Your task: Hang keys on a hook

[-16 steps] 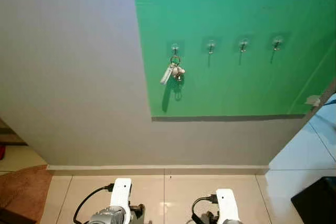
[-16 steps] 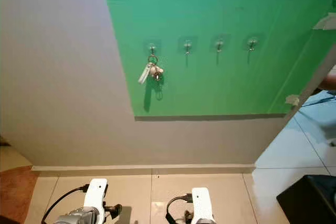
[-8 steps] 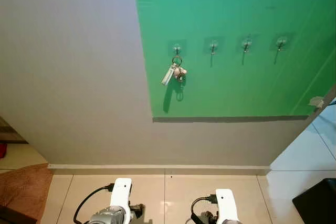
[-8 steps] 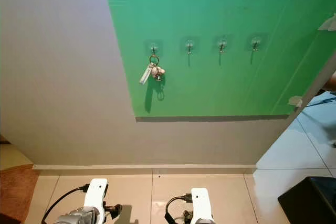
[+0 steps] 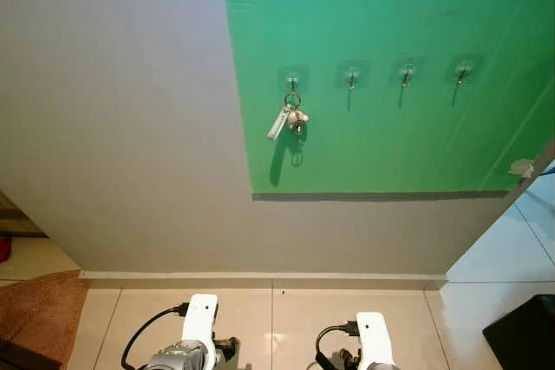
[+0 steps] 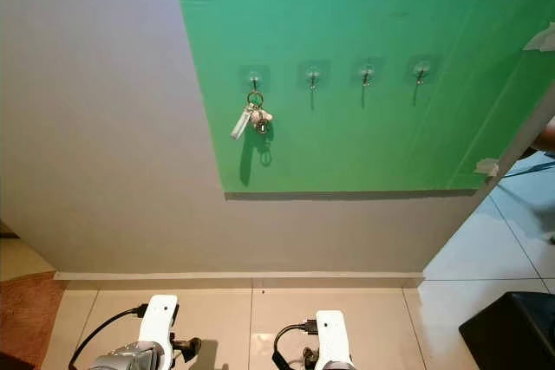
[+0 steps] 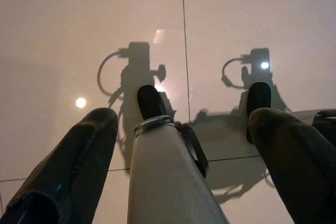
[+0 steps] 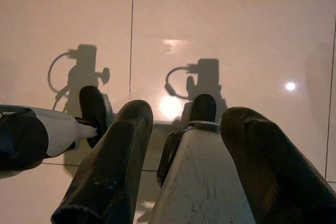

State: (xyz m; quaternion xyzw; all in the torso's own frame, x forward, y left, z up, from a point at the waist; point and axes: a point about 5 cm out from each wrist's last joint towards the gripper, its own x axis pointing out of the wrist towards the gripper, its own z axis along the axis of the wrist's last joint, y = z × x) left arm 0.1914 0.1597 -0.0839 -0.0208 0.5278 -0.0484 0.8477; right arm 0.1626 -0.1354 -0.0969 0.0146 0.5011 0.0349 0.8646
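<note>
Left eye view: a key bunch (image 5: 289,119) hangs from the leftmost hook (image 5: 292,81) of four on a green board (image 5: 390,145) taped to a grey wall. Left gripper (image 7: 184,145) and right gripper (image 8: 178,145) hang above the floor tiles (image 7: 63,35), fingers spread, grasping nothing.

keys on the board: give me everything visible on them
The keys hang from the leftmost hook of four on the green board. A round metal ring sits on the hook; below it dangle a pale flat tag angled down to the robot's left and a small rounded, metallic-looking cluster. They rest against the board and cast a shadow below. No gripper touches them. Finer detail is too small to tell.
</note>
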